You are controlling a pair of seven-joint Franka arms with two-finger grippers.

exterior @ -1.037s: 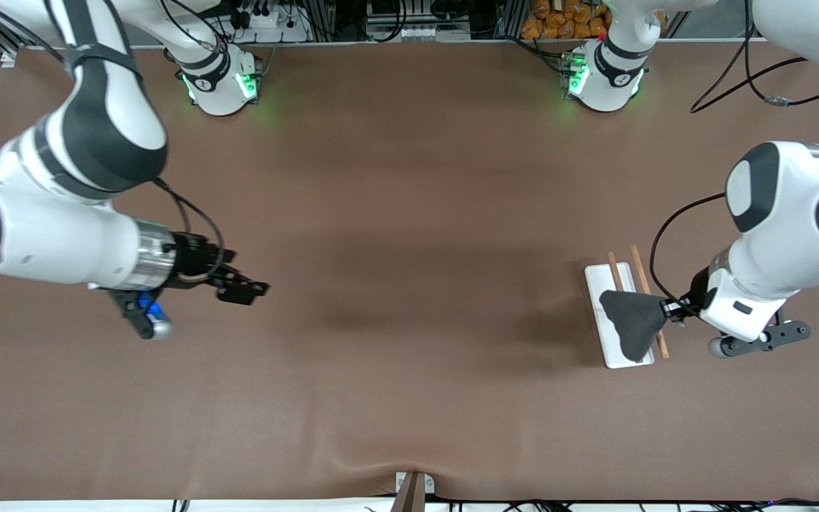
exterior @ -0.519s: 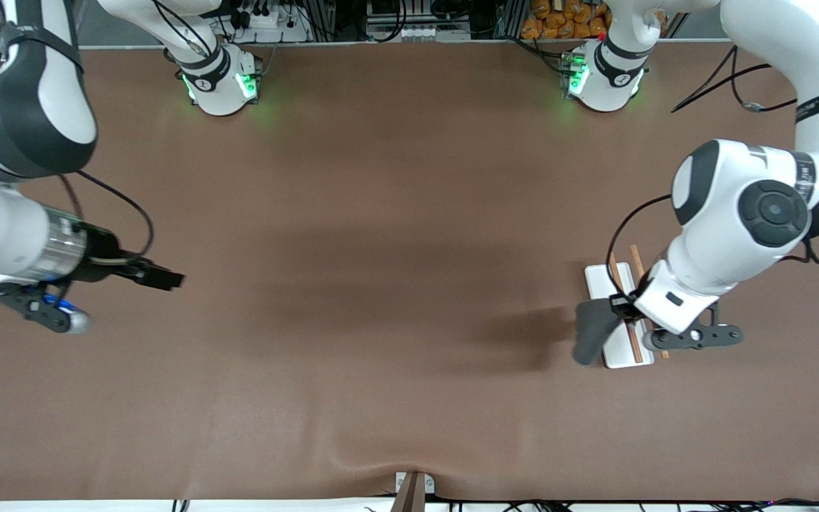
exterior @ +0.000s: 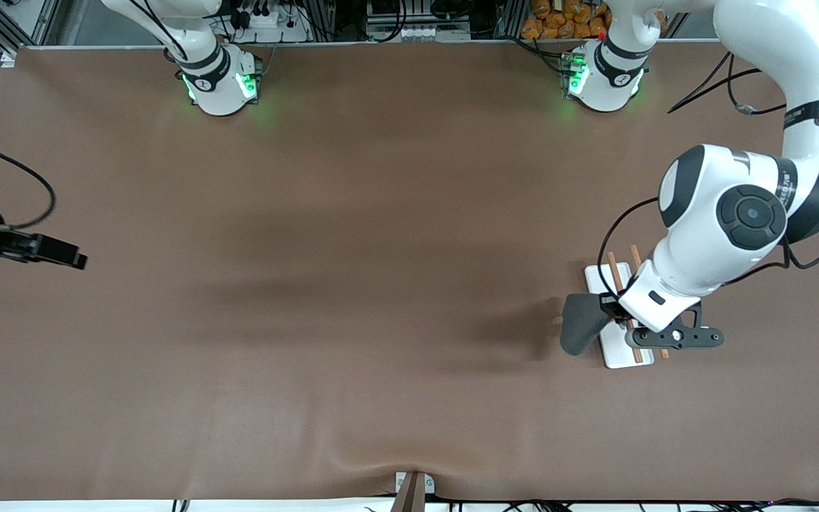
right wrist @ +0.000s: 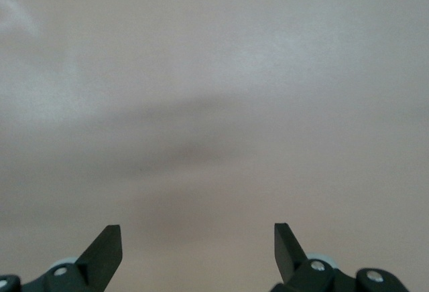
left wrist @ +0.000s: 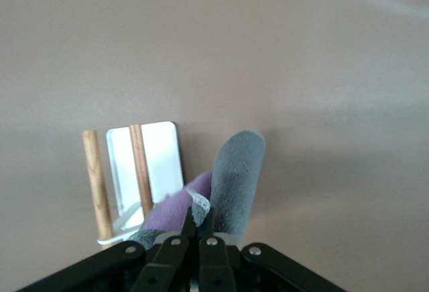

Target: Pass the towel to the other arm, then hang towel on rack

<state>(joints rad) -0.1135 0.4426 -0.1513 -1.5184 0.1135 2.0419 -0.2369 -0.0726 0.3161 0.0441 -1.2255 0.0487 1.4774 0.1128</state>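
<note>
The dark grey towel (exterior: 580, 323) hangs from my left gripper (exterior: 605, 307), which is shut on its corner. It hangs just off the edge of the rack (exterior: 623, 353) that faces the right arm's end of the table, clear of the two brown rods (exterior: 612, 267). In the left wrist view the towel (left wrist: 236, 178) shows its lilac patch (left wrist: 171, 208) at the left gripper (left wrist: 199, 222), with the rack (left wrist: 157, 165) and its rods (left wrist: 94, 178) beside it. My right gripper (exterior: 61, 252) is open and empty at the right arm's end of the table; the right wrist view shows it (right wrist: 198, 245) over bare table.
The brown table cover (exterior: 381, 284) has a raised wrinkle at its front edge (exterior: 413, 473). The two arm bases (exterior: 221, 82) (exterior: 601, 78) stand along the back edge. Black cables (exterior: 736, 107) trail by the left arm.
My left gripper has carried the towel from over the rack's rods to just off the rack's edge toward the right arm's end. The right arm has drawn back to its end of the table.
</note>
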